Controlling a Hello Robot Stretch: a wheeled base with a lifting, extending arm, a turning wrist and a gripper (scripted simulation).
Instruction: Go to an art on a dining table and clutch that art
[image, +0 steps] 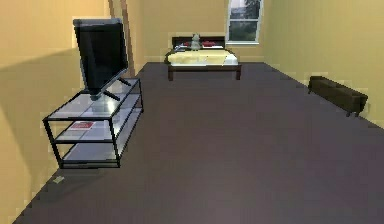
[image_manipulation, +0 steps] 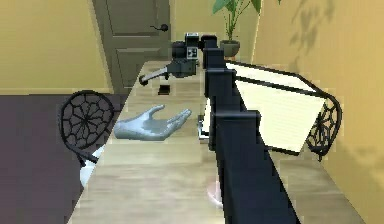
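My end effector (image_manipulation: 168, 72) hangs over the tabletop (image_manipulation: 150, 175); what it holds, I cannot tell. Table reached; clutching the hand sculpture (image_manipulation: 152, 124) seems left.

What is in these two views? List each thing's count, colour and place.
flat-screen television: 1, black, on the stand, forward view's left
glass-shelved metal stand: 1, dark, left wall
bed: 1, yellow, far wall
low bench: 1, dark, right wall
wooden dining table: 1, light brown, arm side view
hand-shaped sculpture: 1, silver-grey, on the table
ornate metal chairs: 2, black, flanking the table
panelled door: 1, grey, beyond the table
robot arm: 1, dark, over the table
claw: 1, dark, arm's far end
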